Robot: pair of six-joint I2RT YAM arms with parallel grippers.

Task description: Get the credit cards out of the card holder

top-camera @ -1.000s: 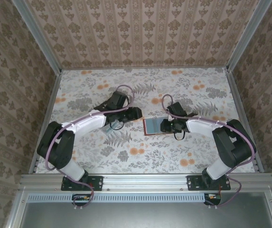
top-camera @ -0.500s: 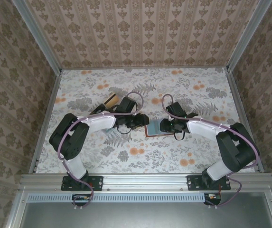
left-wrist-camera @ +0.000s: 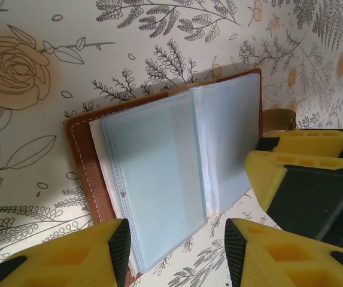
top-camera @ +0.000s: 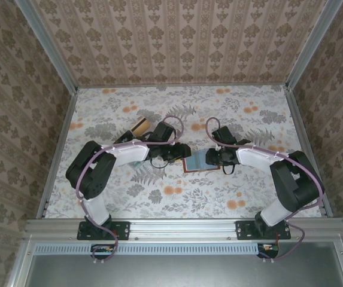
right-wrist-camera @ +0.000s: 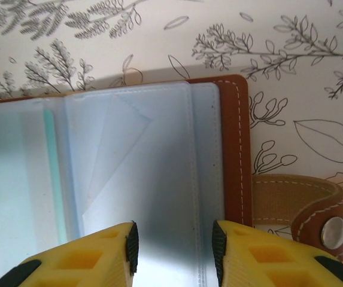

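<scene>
Card holder: the small reddish-brown leather folding wallet (top-camera: 195,162) lies open and flat near the middle of the floral-print counter (top-camera: 159,101). Its grey-blue see-through pockets face up.
Left jaws: open. The two yellow fingers (left-wrist-camera: 81,257) stand apart at one edge of the card holder, and a corner of a pocket leaf shows in the gap. I cannot tell whether they touch it.
Right jaws: open. The yellow fingers (right-wrist-camera: 261,254) are spread over a pocket page next to the stitched leather border, on the side opposite the left jaws.
Teal-green plastic card: only a thin edge (right-wrist-camera: 54,167) shows, inside one of the pockets.
Orange-tan plastic card (top-camera: 140,125): out on the counter, left of the card holder and toward the far edge, just beyond the left arm.
Brown leather strap with a metal snap (right-wrist-camera: 333,230): sticks out from the card holder's stitched side and rests on the counter.
</scene>
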